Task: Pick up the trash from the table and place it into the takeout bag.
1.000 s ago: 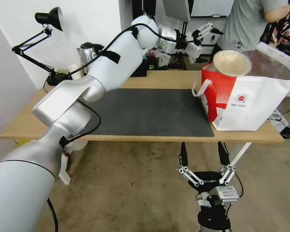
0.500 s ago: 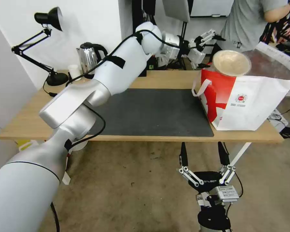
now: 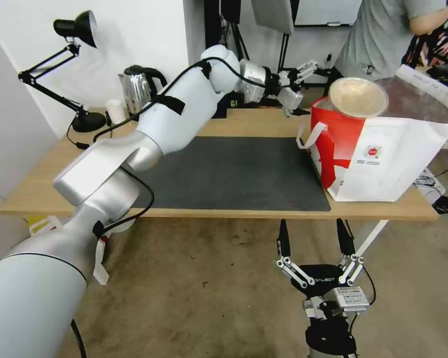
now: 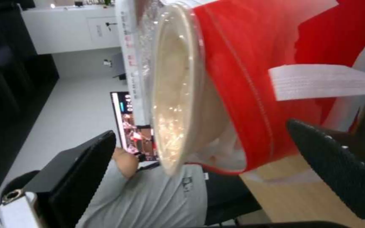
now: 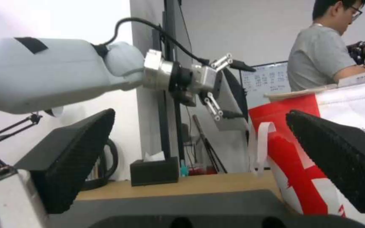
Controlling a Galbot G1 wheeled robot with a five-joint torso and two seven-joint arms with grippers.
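Note:
The takeout bag [image 3: 383, 164], white with a red panel, stands at the right end of the table [image 3: 50, 189]. A round tan lidded bowl [image 3: 357, 97] of the trash rests tilted in the bag's open mouth, and the left wrist view shows the bowl [image 4: 178, 95] edge-on against the red panel [image 4: 275, 47]. My left gripper [image 3: 307, 87] hangs open and empty just left of the bag's top edge, apart from the bowl; the right wrist view shows it [image 5: 229, 90] in the air beside the bag [image 5: 301, 152]. My right gripper [image 3: 314, 238] is parked open below the table's front edge.
A dark grey mat [image 3: 234, 174] covers the table's middle. A kettle [image 3: 137, 89], a small white cup [image 3: 115, 110] and a black desk lamp [image 3: 74, 30] stand at the back left. A black tissue box [image 5: 155, 171] sits at the back edge. The bag's white loop handle [image 3: 311, 134] hangs toward the mat.
My left gripper has drawn back to the left and slightly down, away from the bag's mouth. The tan bowl has stayed in the bag. The right arm has not moved.

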